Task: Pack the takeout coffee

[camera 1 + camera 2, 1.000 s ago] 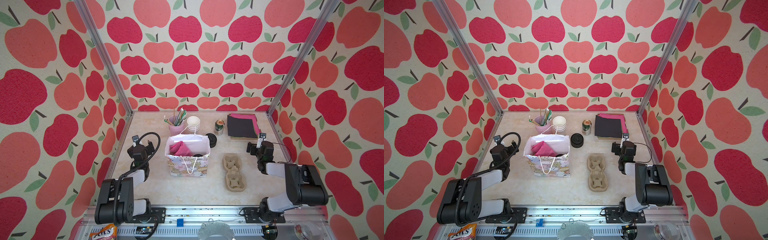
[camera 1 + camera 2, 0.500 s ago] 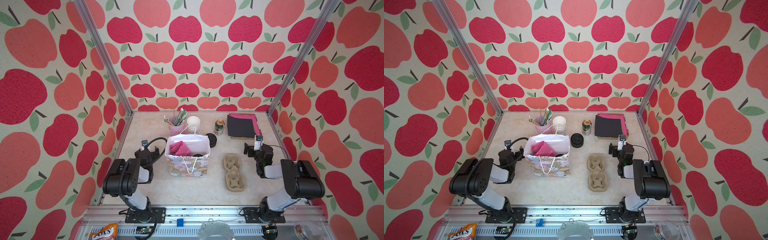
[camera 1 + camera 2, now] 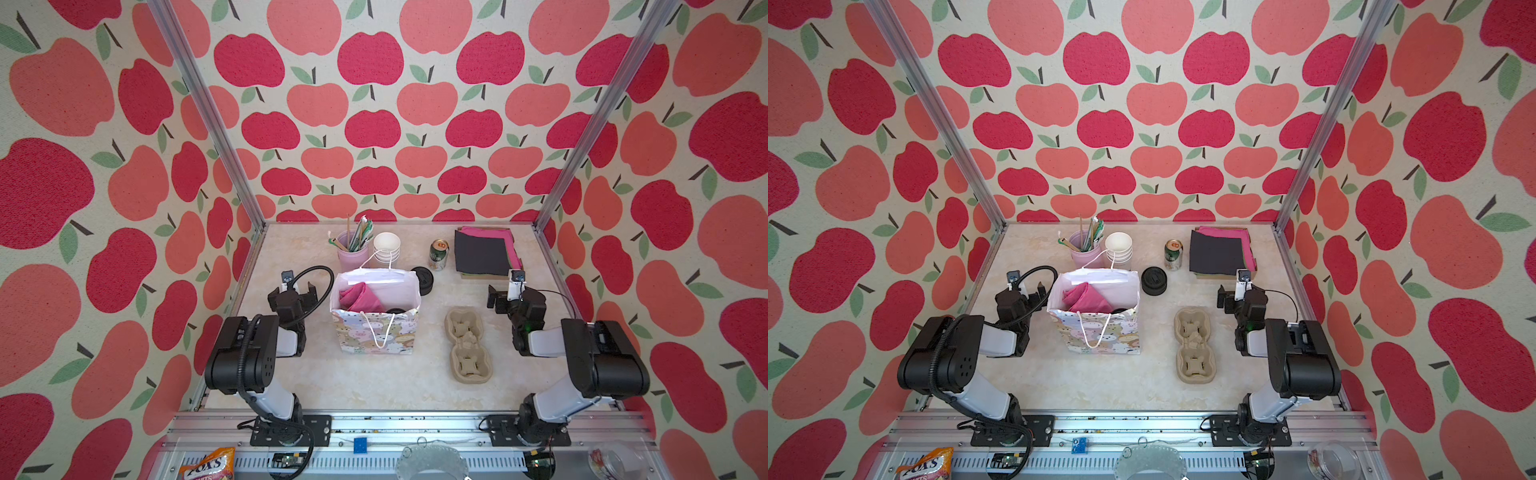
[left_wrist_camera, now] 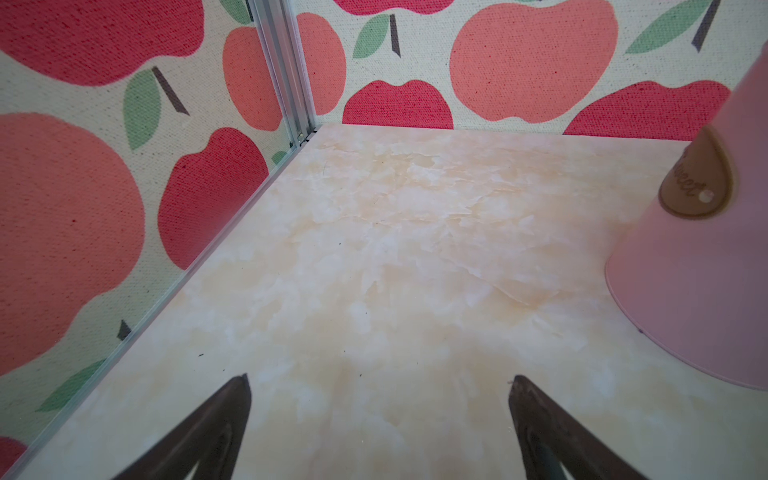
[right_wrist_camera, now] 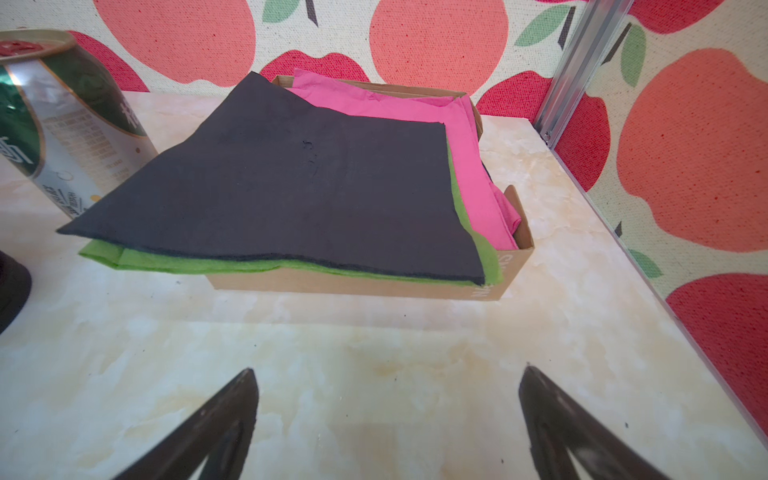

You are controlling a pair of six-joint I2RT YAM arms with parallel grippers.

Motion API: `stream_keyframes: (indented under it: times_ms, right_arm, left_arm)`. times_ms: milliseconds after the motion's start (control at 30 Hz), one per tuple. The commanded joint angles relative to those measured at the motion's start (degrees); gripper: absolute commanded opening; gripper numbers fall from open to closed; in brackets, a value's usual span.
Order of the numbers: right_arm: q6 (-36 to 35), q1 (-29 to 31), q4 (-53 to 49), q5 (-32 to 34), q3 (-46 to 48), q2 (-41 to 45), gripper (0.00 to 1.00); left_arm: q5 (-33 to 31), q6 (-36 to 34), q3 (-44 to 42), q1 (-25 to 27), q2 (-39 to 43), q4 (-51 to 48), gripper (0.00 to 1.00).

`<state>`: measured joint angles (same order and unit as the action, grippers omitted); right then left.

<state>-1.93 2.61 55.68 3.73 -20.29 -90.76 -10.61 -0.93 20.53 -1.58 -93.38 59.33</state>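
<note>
Standing by the bag in both top views, cup carrier, outside left wrist view; all jaws spread, empty.

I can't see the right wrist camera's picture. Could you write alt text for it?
The open right gripper hangs over a marbled table, empty, facing a cardboard tray stacked with black, green and pink sheets. A green drink can stands beside the tray.

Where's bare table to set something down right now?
Widest is the front strip of table, between the bag, the carrier and the near rail. Also the back-left corner beside the pink cup, and the narrow gap between bag and carrier. Crowded: the back row of cup stack, can, lid and napkin tray.
</note>
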Motion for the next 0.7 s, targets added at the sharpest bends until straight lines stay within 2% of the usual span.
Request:
stream_keyframes:
  times_ms: [0, 667]
  right_arm:
    - [-0.69, 0.29, 0.37, -0.22, -0.84, 0.02, 0.99]
    - [-1.32, 0.37, 0.11, -2.06, -0.98, 0.04, 0.99]
  left_arm:
    - [0.8, 1.02, 0.48, -0.96, 0.56, -1.56, 0.99]
    - [0.86, 1.03, 0.47, -0.97, 0.62, -1.43, 0.99]
